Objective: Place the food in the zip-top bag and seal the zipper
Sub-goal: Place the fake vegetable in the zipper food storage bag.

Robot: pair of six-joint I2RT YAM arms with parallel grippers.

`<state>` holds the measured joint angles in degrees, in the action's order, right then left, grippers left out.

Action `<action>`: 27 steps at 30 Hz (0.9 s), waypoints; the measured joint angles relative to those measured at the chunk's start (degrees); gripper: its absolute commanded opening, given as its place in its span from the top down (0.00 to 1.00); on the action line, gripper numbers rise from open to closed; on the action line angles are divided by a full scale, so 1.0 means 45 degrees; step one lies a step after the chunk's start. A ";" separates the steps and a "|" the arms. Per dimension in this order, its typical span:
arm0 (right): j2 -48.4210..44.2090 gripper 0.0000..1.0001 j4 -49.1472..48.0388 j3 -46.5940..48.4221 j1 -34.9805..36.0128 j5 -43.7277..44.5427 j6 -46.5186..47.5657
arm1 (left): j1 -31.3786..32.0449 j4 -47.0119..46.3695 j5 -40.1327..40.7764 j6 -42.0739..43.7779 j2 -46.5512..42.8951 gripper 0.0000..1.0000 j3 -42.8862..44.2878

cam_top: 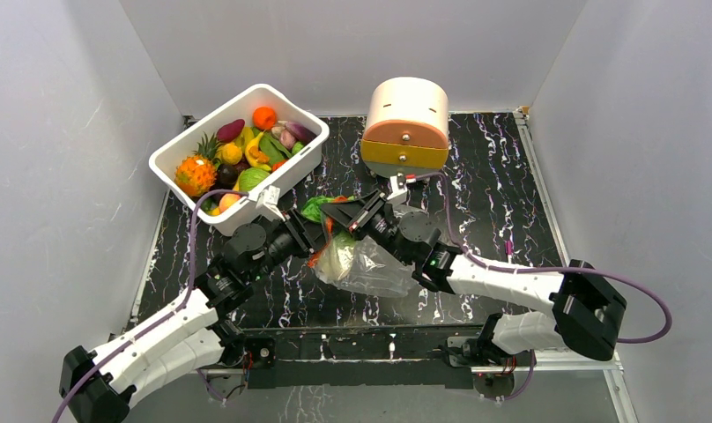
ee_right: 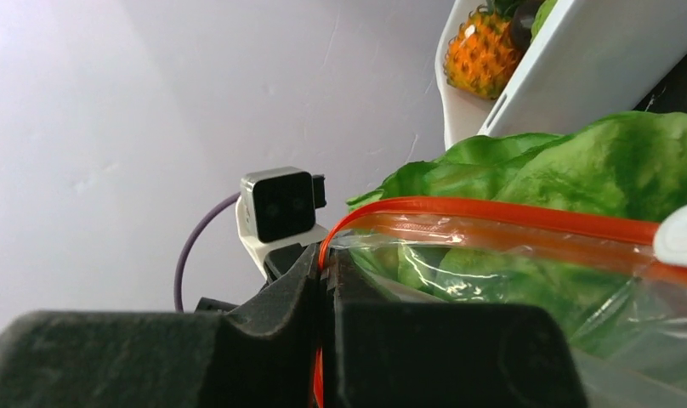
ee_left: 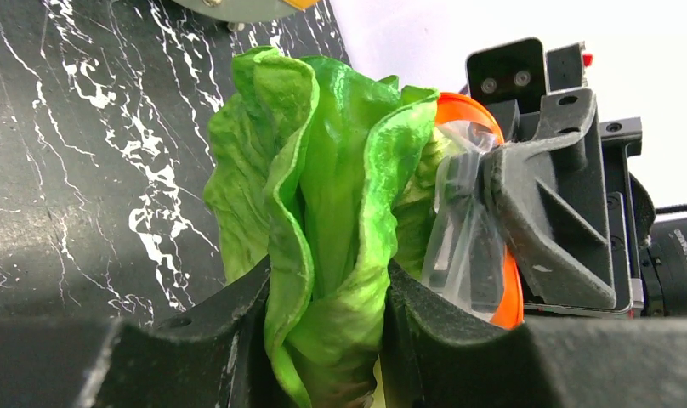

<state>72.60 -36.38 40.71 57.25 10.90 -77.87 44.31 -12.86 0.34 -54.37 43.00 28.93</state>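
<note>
From where I stand, both arms meet over the middle of the black, white-veined marble-pattern table (cam_top: 502,176). The left gripper (ee_left: 327,323) is clamped on the leafy green-and-white plastic toy lettuce (ee_left: 323,212), one dark finger pressed to each side of its lower end, with the ruffled leaves fanning away from the fingers. Just beside the lettuce, toward the right of the left wrist view, is the crinkly clear plastic zip-top bag (cam_top: 374,269). In the top view its body trails onto the table at centre frame.

The right gripper (ee_right: 326,289) has its jaws together, pinching the thin orange-red zipper (ee_right: 510,217) at the bag's mouth. In the right wrist view, the strip runs off to the right from the pinch. The lettuce rises above that strip, and part of it shows through the clear plastic beneath.

In the upper left of the top view sits the white rectangular plastic tub (cam_top: 172,167), heaped with colourful toy produce (cam_top: 247,150). A round cream-and-orange drawer box (cam_top: 408,119) stands at top centre.
</note>
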 measured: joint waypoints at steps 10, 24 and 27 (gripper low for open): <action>0.0053 1.00 -0.0301 0.0000 -0.0199 -0.2055 0.0801 | -0.0073 0.1574 -0.1399 0.1039 0.0189 0.89 0.1010; 0.0821 1.00 -0.0826 -0.0850 -0.1214 -0.4721 0.0651 | -0.0073 0.4027 -0.1996 0.1307 0.0092 0.39 0.1234; 0.0928 1.00 -0.1195 -0.1175 -0.1535 -0.5212 0.0364 | -0.0073 0.4279 -0.2089 0.1190 0.0015 0.32 0.1234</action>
<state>76.77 -41.76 35.42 50.35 -12.56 -76.23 43.99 6.39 -9.06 -49.01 43.07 34.48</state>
